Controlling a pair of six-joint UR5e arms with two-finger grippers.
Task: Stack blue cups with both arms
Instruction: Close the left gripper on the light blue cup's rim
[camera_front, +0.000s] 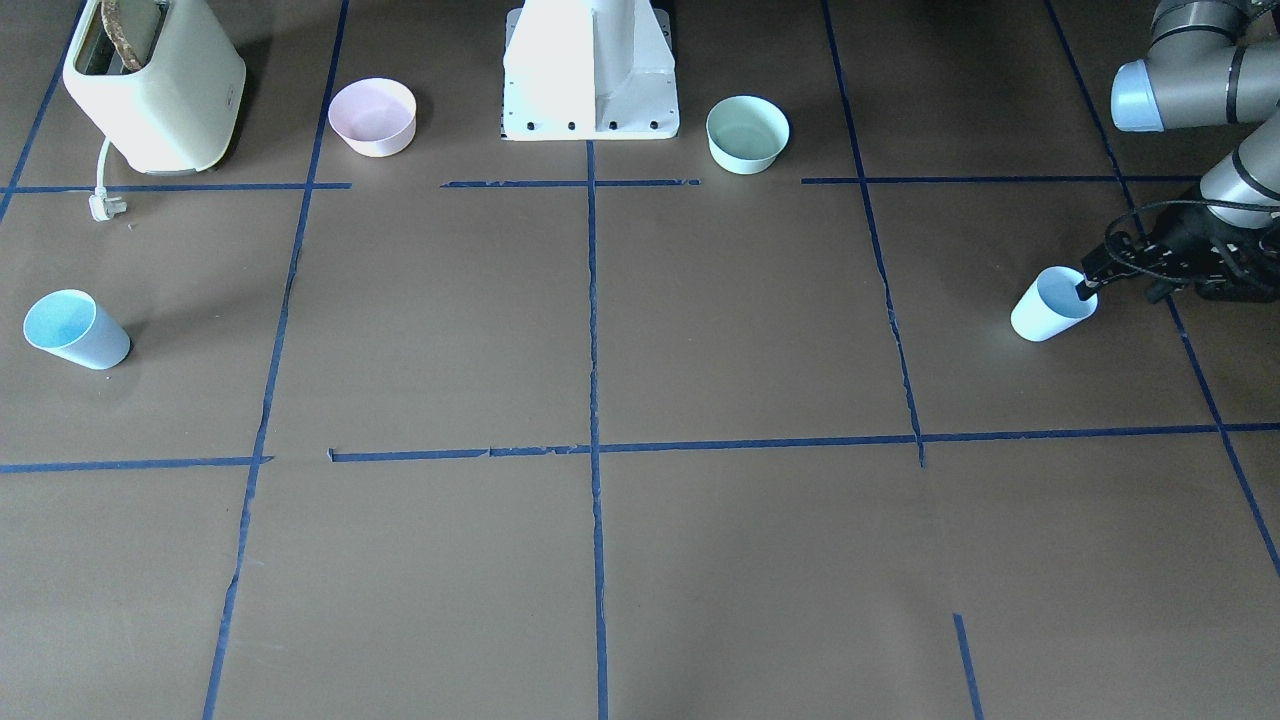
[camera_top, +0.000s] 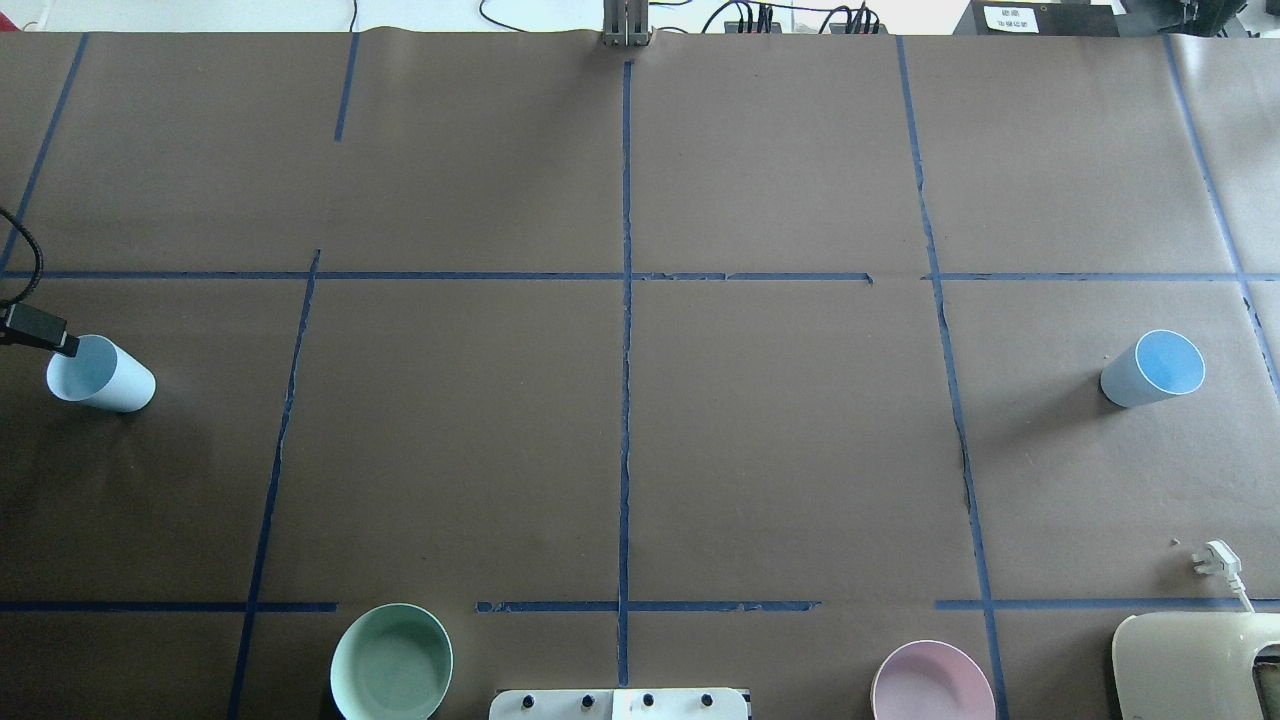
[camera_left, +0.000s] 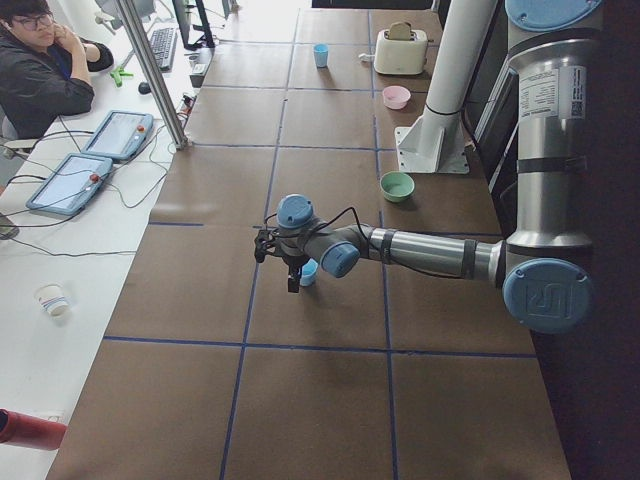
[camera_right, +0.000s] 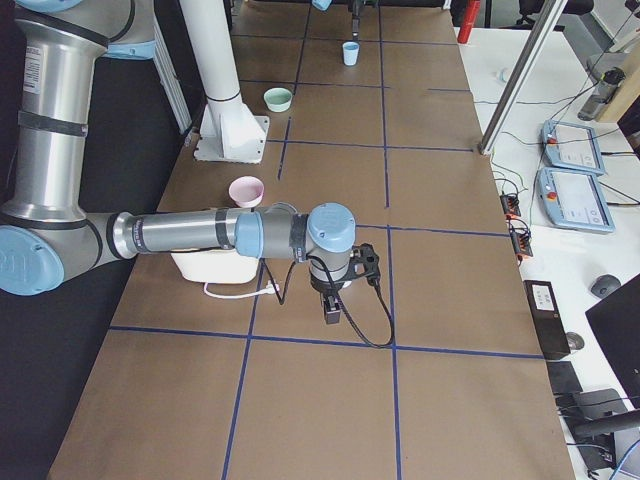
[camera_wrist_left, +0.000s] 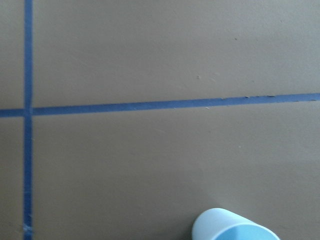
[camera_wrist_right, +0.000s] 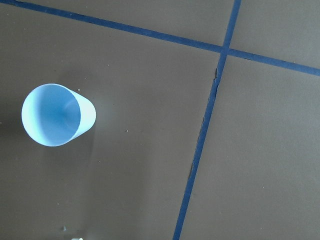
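One pale-blue cup (camera_front: 1052, 306) stands upright on the robot's left side; it also shows in the overhead view (camera_top: 100, 374) and at the bottom of the left wrist view (camera_wrist_left: 234, 230). My left gripper (camera_front: 1120, 290) looks open. Both fingers are still above the cup. The second blue cup (camera_front: 76, 330) stands alone on the robot's right side (camera_top: 1152, 368) and shows from above in the right wrist view (camera_wrist_right: 55, 115). My right gripper (camera_right: 333, 305) hangs above the table and shows only in the exterior right view, and it is open.
A pink bowl (camera_front: 373, 117) and a mint-green bowl (camera_front: 747, 133) flank the white pedestal (camera_front: 590, 70). A cream toaster (camera_front: 155, 85) with a loose plug (camera_front: 103, 205) stands near the right-side cup. An operator (camera_left: 40, 70) sits at the side desk.
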